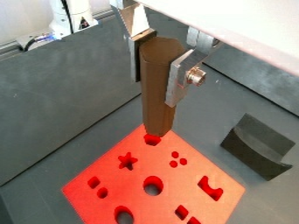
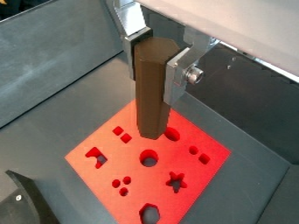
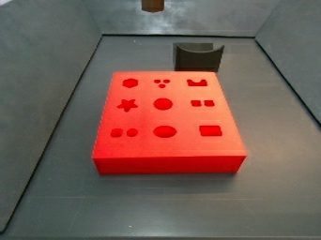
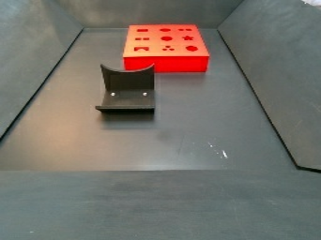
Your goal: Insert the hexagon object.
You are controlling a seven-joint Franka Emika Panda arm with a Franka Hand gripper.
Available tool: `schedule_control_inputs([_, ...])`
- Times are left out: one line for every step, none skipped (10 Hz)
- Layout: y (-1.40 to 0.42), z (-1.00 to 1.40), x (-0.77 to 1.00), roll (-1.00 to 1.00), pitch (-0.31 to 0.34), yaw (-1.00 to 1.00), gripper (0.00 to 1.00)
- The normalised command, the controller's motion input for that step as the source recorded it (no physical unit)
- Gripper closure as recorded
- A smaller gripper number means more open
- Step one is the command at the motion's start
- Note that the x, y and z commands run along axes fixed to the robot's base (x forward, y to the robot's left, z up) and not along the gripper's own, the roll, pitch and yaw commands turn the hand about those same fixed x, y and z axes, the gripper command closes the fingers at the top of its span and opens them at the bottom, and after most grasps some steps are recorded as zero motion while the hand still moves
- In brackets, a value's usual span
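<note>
My gripper (image 1: 160,74) is shut on the hexagon object (image 1: 158,92), a long brown six-sided peg that hangs upright between the silver fingers; both wrist views show it (image 2: 149,92). The peg is held well above the red block (image 1: 176,179), which has several shaped holes. In a side view only the peg's lower tip (image 3: 152,5) shows, above the far end of the block (image 3: 163,161). The block's hexagon hole (image 3: 129,82) is in its far left corner and also shows in a wrist view (image 2: 149,213). In a wrist view (image 1: 153,138) it lies just past the peg's end.
A dark grey curved holder (image 3: 197,54) stands on the floor beyond the red block, and also shows in a side view (image 4: 127,89) and a wrist view (image 1: 257,144). Grey sloping walls (image 3: 51,112) enclose the floor on all sides.
</note>
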Motion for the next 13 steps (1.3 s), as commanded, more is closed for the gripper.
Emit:
schedule_control_inputs([0.04, -0.04, 0.00, -0.03, -0.050, 0.00, 1.00])
schedule_control_inputs([0.27, -0.12, -0.01, -0.21, -0.109, -0.06, 1.00])
schedule_control_inputs([0.48, -0.36, -0.02, -0.37, -0.163, -0.15, 1.00])
schedule_control_inputs([0.48, -0.34, 0.00, -0.39, -0.161, -0.18, 1.00])
schedule_control_inputs([0.40, -0.40, 0.00, -0.33, -0.194, -0.17, 1.00])
schedule_control_inputs([0.32, -0.40, -0.21, -0.26, -0.289, -0.17, 1.00])
schedule_control_inputs([0.09, -0.14, -0.49, -0.09, -0.411, -0.15, 1.00])
schedule_control_inputs([0.11, -0.08, -0.38, -0.05, -0.341, -0.15, 1.00])
schedule_control_inputs([0.33, -0.29, -0.48, -0.19, -0.421, -0.15, 1.00])
schedule_control_inputs([0.39, -0.32, -0.41, -0.19, -0.401, -0.08, 1.00])
schedule_control_inputs([0.28, -0.14, -0.21, -0.17, -0.301, 0.00, 1.00])
schedule_control_inputs([0.21, -0.25, -0.26, -0.16, -0.137, 0.00, 1.00])
schedule_control_inputs([0.16, -0.25, -0.21, -0.12, -0.100, 0.00, 1.00])
